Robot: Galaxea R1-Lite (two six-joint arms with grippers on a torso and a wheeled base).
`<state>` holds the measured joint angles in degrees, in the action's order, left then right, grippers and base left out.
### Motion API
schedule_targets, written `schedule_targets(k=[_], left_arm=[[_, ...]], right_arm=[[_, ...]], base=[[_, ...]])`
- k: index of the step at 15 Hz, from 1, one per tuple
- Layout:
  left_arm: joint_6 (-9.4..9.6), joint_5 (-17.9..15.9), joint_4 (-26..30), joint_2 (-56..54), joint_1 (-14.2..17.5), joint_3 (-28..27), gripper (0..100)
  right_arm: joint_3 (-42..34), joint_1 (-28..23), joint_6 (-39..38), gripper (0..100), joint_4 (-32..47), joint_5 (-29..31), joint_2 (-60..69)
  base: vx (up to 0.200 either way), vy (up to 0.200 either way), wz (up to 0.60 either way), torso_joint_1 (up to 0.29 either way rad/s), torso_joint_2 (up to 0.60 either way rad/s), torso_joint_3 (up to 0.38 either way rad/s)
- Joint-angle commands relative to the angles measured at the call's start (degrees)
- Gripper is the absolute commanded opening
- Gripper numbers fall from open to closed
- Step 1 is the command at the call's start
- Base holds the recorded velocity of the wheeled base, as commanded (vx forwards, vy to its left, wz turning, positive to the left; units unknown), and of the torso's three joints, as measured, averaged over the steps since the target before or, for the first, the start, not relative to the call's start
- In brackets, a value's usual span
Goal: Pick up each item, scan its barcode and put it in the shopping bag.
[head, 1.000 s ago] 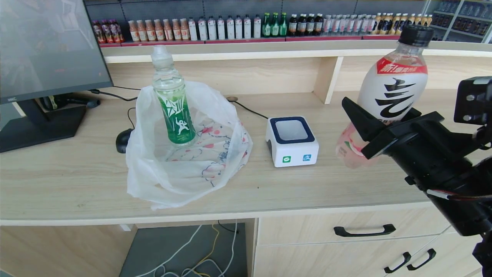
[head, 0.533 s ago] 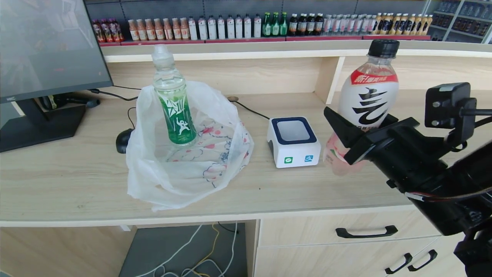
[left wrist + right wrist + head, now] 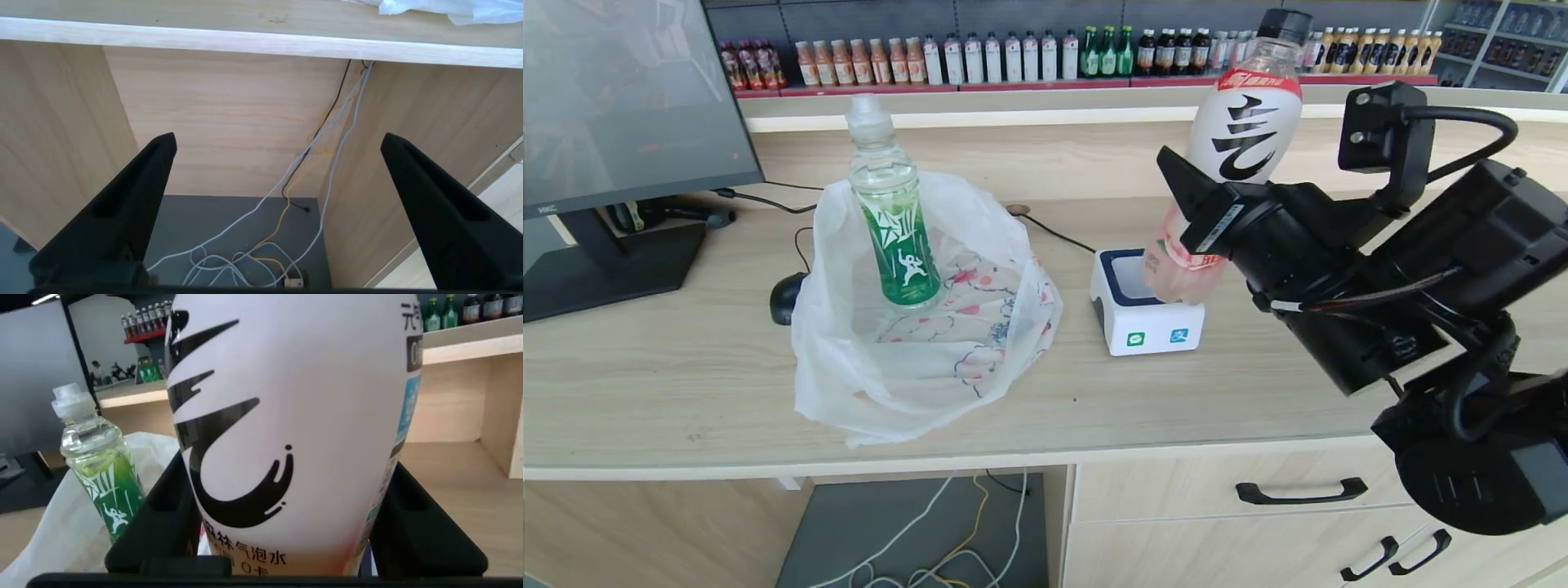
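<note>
You have two bottles. One is a clear plastic bottle with a green label [image 3: 894,237], standing upright inside the white translucent plastic shopping bag [image 3: 915,359]. The other is a pink drink bottle with a white label and black cap [image 3: 1245,122], pinched low on its body by your right gripper [image 3: 1205,204]. It is tilted, and its base hangs just above the window of the single white box scanner with a dark blue frame [image 3: 1147,331].

Your left gripper [image 3: 278,139] is below the counter's front edge with its two fingers spread wide and nothing between them.

Everything sits on one light wooden counter [image 3: 686,384]. A dark monitor on a black stand [image 3: 621,98] is at the far left, and a black mouse [image 3: 783,298] touches the bag's left side. A raised wooden ledge runs along the back, and behind it is a store shelf lined with drink bottles [image 3: 1054,57].

The bag and scanner are near each other, with a narrow strip of wood between them. Bare wood shows from the bag's front to the counter edge. Below are drawers with three black handles [image 3: 1298,490] on the right and loose cables [image 3: 931,539] on the floor in the open bay.
</note>
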<state>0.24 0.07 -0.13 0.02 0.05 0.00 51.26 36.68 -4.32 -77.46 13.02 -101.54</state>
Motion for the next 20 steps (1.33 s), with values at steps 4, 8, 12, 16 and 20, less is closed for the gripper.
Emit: schedule_targets(k=[4,8,12,16,20], left_arm=[[0.02,0.01,-0.04,-0.02,0.04,0.00,100],[0.02,0.01,-0.04,-0.02,0.04,0.00,100],[0.02,0.01,-0.04,-0.02,0.04,0.00,100],[0.02,0.01,-0.04,-0.02,0.04,0.00,100],[0.02,0.01,-0.04,-0.02,0.04,0.00,100]], right_arm=[[7.54,0.23,-11.94,0,4.42,1.39,-3.14],[8.24,-0.47,-21.70,0,5.56,1.22,-3.23],[12.55,-0.82,-31.63,0,12.07,0.78,-3.23],[14.48,-1.00,-36.03,0,16.29,0.60,-4.46],[12.37,-1.09,-37.26,0,15.94,0.69,-5.60]], base=[[0.000,0.000,0.00,0.000,0.00,0.000],[0.000,0.000,0.00,0.000,0.00,0.000],[0.000,0.000,0.00,0.000,0.00,0.000],[0.000,0.000,0.00,0.000,0.00,0.000],[0.000,0.000,0.00,0.000,0.00,0.000]])
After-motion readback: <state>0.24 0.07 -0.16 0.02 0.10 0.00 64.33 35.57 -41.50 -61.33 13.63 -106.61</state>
